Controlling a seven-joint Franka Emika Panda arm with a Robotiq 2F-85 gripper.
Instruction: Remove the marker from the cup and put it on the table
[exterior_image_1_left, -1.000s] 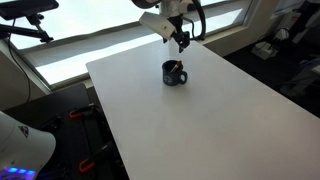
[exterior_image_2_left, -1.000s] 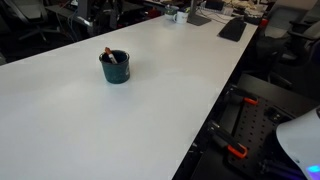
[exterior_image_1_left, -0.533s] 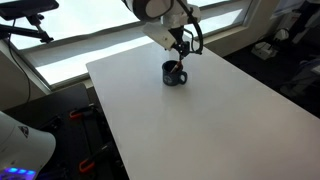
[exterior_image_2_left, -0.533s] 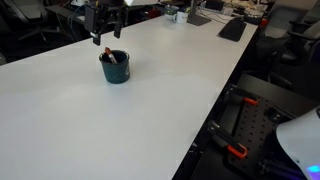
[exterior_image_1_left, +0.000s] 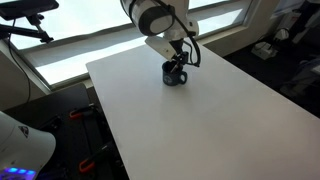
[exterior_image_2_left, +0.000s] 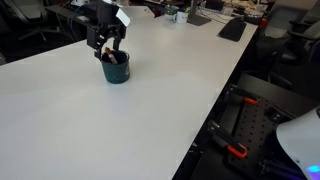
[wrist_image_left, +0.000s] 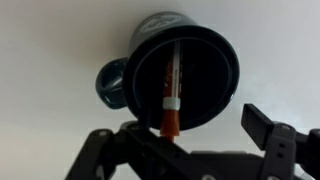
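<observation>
The cup (exterior_image_1_left: 175, 74) is a dark glossy mug standing upright on the white table (exterior_image_1_left: 200, 125), and it shows in both exterior views (exterior_image_2_left: 116, 69). In the wrist view I look straight down into the cup (wrist_image_left: 222, 62), with its handle (wrist_image_left: 110, 82) to the left. The marker (wrist_image_left: 170, 92), reddish-orange with a white band, leans inside it with one end over the near rim. My gripper (wrist_image_left: 175, 130) is open just above the cup, its fingers astride the marker's upper end and holding nothing. It shows in both exterior views (exterior_image_1_left: 180, 60) (exterior_image_2_left: 108, 48).
The table (exterior_image_2_left: 150, 115) stretches wide around the cup. A dark keyboard (exterior_image_2_left: 232, 28) and small items lie at its far end. Window ledge (exterior_image_1_left: 90, 45) runs behind the table. Chairs and red-handled gear (exterior_image_2_left: 235, 152) sit beyond the table edges.
My arm has come down into view and lowered over the cup until the open fingers hover right above it. The cup and marker have not moved.
</observation>
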